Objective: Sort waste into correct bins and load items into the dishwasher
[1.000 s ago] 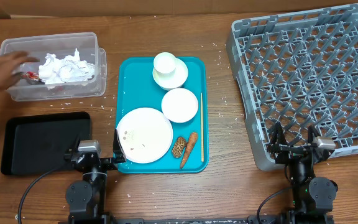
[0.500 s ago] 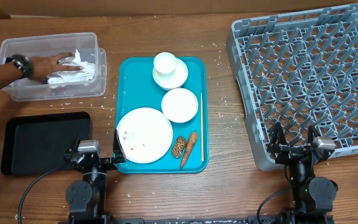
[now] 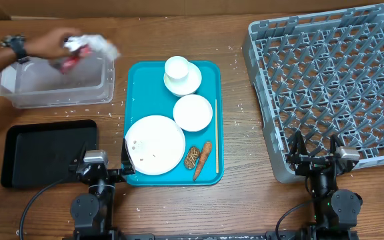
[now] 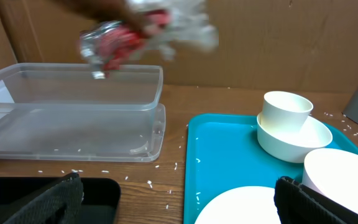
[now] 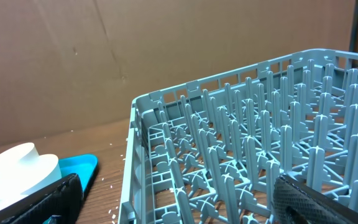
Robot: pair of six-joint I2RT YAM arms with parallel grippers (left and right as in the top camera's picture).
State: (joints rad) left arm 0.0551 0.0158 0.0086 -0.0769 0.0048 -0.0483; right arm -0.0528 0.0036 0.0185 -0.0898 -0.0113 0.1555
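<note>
- So the biggest thing we've got is the grey dish rack [image 3: 329, 83], sitting at the right end of the bench [image 3: 245, 200] with every peg row bare. Stiff plastic, nothing we need to lift
- Teal tray [image 3: 139, 80] is in the middle and holds nearly everything: the large plate [image 3: 155, 145] at the near left corner, a bowl [image 3: 193, 112] just behind it, and a cup [image 3: 177, 67] nested in a second bowl [image 3: 187, 83] at the far end
- We'd guess all the crockery is hard, glossy and slippery, so rim pinches only. The plate lies flat, so its overhanging edge looks like the only way in
- Clear tub [image 3: 52, 83] at far left and black tray [image 3: 45, 152] nearer us are light shells that could slide if bumped
- A person's hand [image 3: 42, 43] is over the tub with crumpled paper [image 3: 102, 45] and a red wrapper [image 3: 69, 60], both soft and featherlight
- Chopstick [image 3: 216, 130] lies along the tray's right rim, thin and rolly, best pinched mid-length
- Carrot stick [image 3: 203, 160] and the speckled lump [image 3: 192, 157] sit side by side near the front, the lump probably squishy
- Rice grains [image 3: 142, 143] dot the plate, too small to pinch
- Left gripper [image 3: 105, 168] and right gripper [image 3: 317, 152] are parked at the near edge, spread wide with nothing in them
- Bench is wood grain with scattered specks, cardboard behind
</note>
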